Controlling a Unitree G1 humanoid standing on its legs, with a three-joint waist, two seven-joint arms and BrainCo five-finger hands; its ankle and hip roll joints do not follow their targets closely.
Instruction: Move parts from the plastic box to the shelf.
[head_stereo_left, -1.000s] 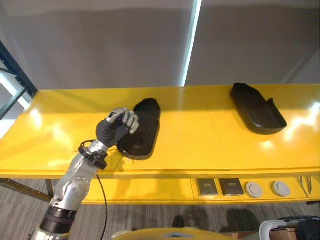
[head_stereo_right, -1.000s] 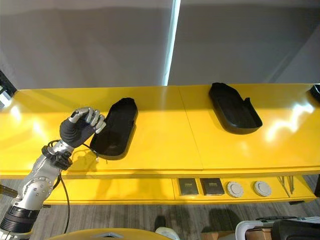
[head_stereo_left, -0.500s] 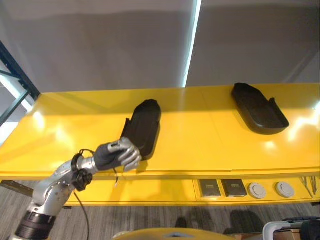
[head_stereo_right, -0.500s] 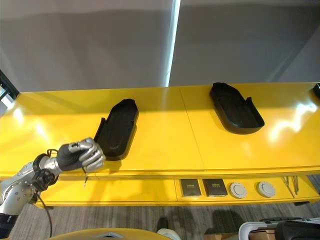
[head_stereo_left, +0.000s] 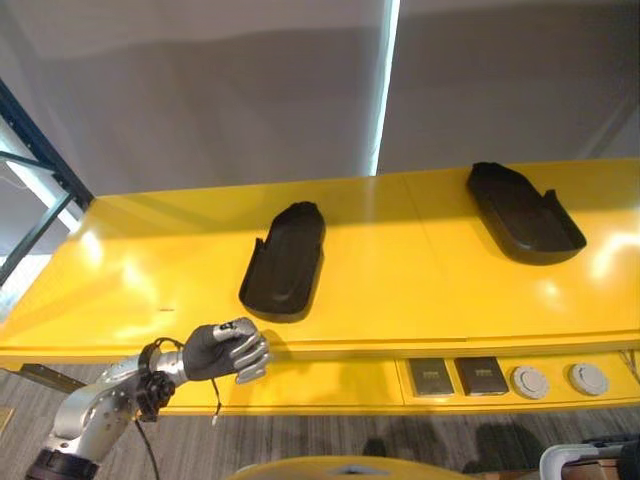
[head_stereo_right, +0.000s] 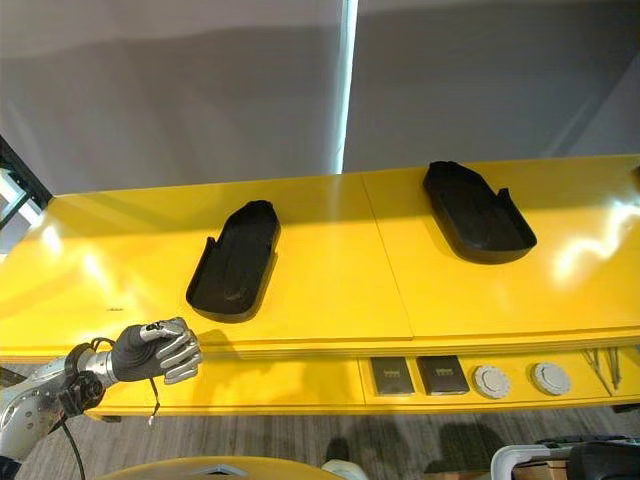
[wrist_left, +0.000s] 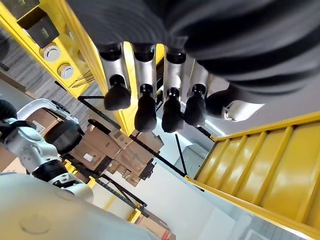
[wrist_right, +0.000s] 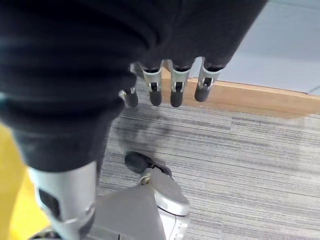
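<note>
The left hand (head_stereo_left: 228, 352) hangs just below the front edge of the yellow shelf (head_stereo_left: 400, 280), fingers loosely curled and holding nothing; its own wrist view shows the dark-tipped fingers (wrist_left: 145, 111) bent in a row with only air past them. The right hand (wrist_right: 172, 82) shows in its wrist view hanging over grey carpet (wrist_right: 240, 150), fingers relaxed and empty.

Two black moulded parts lie on the shelf top. The nearer part (head_stereo_left: 285, 262) is a long, shallow tray shape with a raised rim, rounded at the near end, lying flat just beyond the left hand. The second part (head_stereo_left: 524, 214) is of the same kind and lies well apart to the right, nearer the wall.

A second ago the left hand was on the nearer part's edge; it has since let go and dropped back off the shelf, and the part stays where it was set.

Behind the shelf stands a grey wall (head_stereo_left: 250, 90) with a bright vertical strip (head_stereo_left: 385, 85).
</note>
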